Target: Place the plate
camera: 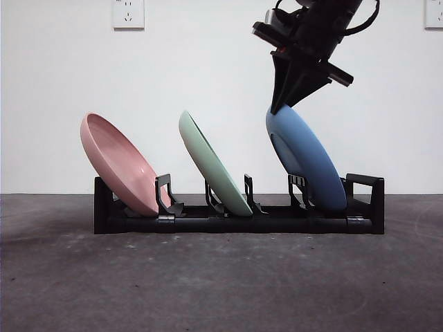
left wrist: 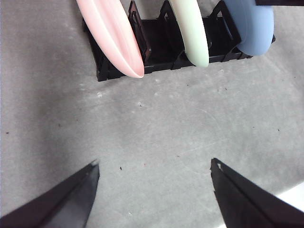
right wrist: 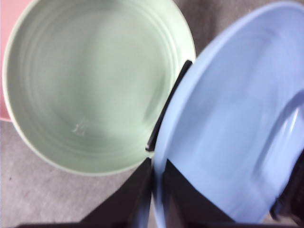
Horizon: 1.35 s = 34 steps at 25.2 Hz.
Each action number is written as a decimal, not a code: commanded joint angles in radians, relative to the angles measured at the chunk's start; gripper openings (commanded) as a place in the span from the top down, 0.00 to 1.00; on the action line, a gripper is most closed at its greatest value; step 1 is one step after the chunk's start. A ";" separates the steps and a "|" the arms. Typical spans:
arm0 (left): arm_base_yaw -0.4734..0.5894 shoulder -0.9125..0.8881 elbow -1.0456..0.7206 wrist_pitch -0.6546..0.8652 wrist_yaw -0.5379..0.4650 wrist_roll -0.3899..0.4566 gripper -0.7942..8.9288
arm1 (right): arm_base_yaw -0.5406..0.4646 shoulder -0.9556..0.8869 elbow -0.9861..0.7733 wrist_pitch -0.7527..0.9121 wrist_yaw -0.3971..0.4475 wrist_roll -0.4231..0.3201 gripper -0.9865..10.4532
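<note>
Blue plate smooth, faintly glossy; black rack plastic-looking; table matt, rough.

No readable text, labels, brands or numbers in any view (plates, rack, tabletop and wall all unmarked; wall outlets show only socket holes, no lettering legible).

Three plates lean in the rack (seemingly one per slot).
</note>
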 commanded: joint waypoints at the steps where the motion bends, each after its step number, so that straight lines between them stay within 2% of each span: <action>1: -0.003 0.006 0.022 0.004 0.002 0.015 0.53 | 0.007 -0.030 0.050 -0.020 -0.011 -0.005 0.90; 8: -0.003 0.006 0.022 0.005 0.002 0.042 0.53 | 0.015 -0.185 0.080 -0.040 -0.136 -0.016 0.90; 15: -0.003 0.006 0.022 0.005 0.002 0.064 0.53 | 0.106 -0.296 0.080 -0.159 -0.105 -0.093 0.90; 20: -0.003 0.006 0.022 0.005 0.002 0.066 0.53 | 0.253 -0.352 0.064 -0.199 0.114 -0.104 0.90; 24: -0.003 0.006 0.022 0.005 0.002 0.066 0.53 | 0.364 -0.407 -0.010 -0.195 0.251 -0.104 0.90; 29: -0.003 0.006 0.022 0.005 0.002 0.066 0.53 | 0.509 -0.507 -0.209 -0.137 0.417 -0.102 0.90; 34: -0.003 0.006 0.022 0.005 0.002 0.066 0.53 | 0.675 -0.603 -0.442 -0.034 0.571 -0.058 0.90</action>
